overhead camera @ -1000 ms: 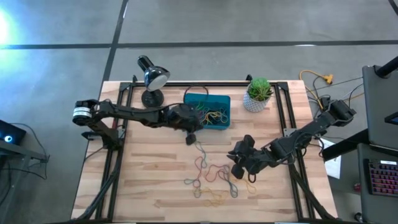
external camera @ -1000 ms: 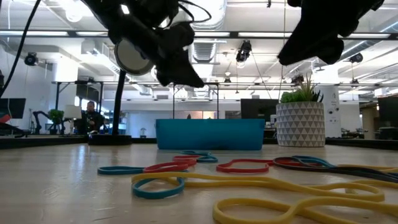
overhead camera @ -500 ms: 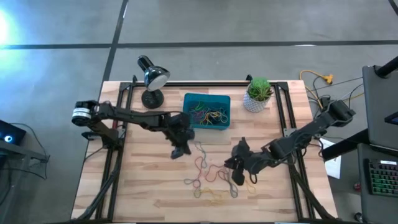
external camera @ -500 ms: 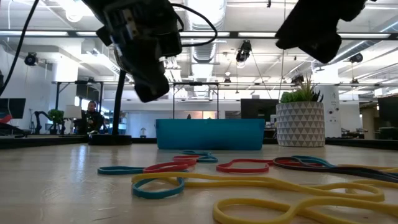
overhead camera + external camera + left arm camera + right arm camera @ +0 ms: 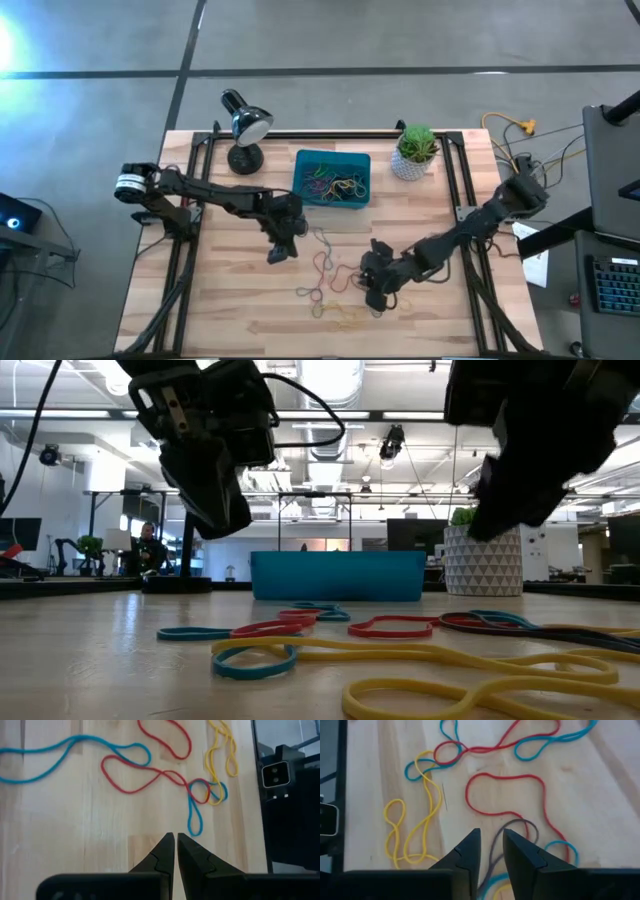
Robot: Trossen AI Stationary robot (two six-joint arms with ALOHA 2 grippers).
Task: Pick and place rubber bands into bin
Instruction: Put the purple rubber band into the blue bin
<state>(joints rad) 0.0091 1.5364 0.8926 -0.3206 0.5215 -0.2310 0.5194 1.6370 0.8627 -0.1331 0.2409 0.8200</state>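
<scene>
Both arms have dropped toward the rubber bands [image 5: 335, 285]: left gripper [image 5: 277, 254] closed empty, right gripper [image 5: 377, 298] slightly parted, empty.

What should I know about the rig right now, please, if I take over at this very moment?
Left end effector: shut, empty, above bare table left of the loose rubber bands.
Right end effector: fingers slightly apart, holding nothing, low over the right side of that pile.
Bin: at the back, between lamp and plant pot.
Done: a tangle of bands lies in the bin.
Left: many bands on the table in front of the bin.
</scene>
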